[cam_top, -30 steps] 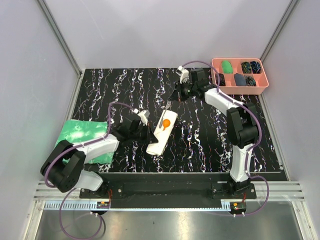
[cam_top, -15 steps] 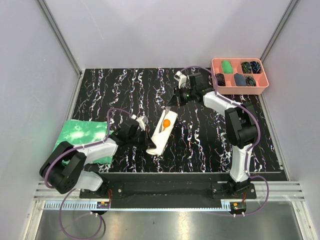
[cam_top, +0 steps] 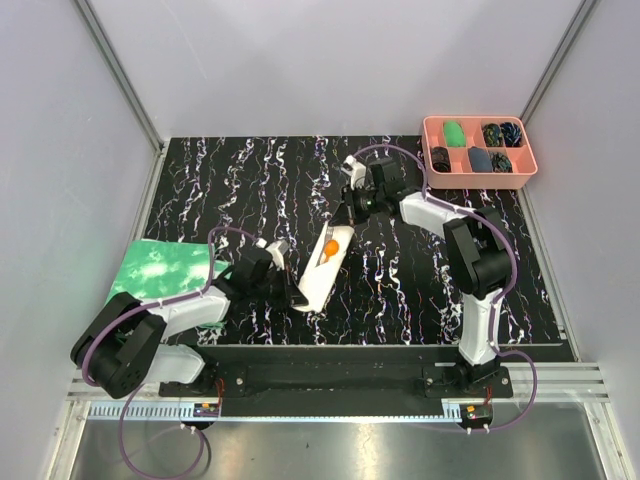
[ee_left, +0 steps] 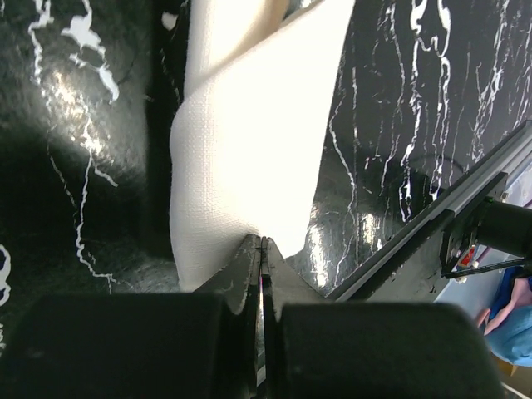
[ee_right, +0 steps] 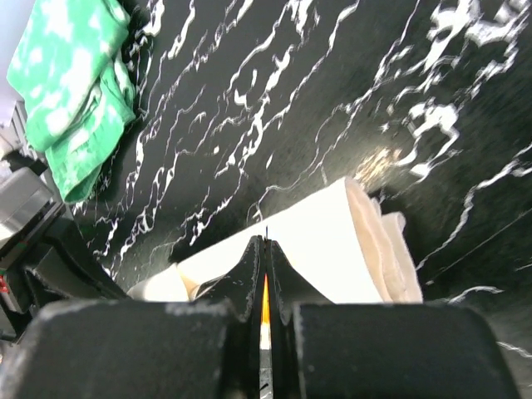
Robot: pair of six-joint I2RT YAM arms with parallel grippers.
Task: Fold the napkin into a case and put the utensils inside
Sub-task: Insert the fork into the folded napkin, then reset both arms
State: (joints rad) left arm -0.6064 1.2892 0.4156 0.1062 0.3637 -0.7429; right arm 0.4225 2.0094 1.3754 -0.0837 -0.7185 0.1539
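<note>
The napkin (cam_top: 318, 280) lies mid-table as a long narrow folded case, slanting from far right to near left. An orange spoon (cam_top: 329, 246) rests on its far half. My left gripper (cam_top: 293, 292) is at the case's near end. In the left wrist view it (ee_left: 262, 241) is shut with its tips pinching the edge of the white cloth (ee_left: 249, 150). My right gripper (cam_top: 345, 215) hovers at the far end. It (ee_right: 266, 241) is shut on the fork (ee_right: 265, 299), the orange spoon showing between the jaws, a thin tip poking out above the napkin (ee_right: 332, 241).
A pink compartment tray (cam_top: 480, 183) with small items stands at the far right corner. A green-and-white mottled cloth (cam_top: 160, 270) lies at the left edge, partly under the left arm. The metal front rail (ee_left: 432, 224) runs close in front of the case's near end.
My left gripper drew back toward the near left and the case looks about as wide as before. My right gripper moved left and nearer to the case's far end with the fork.
</note>
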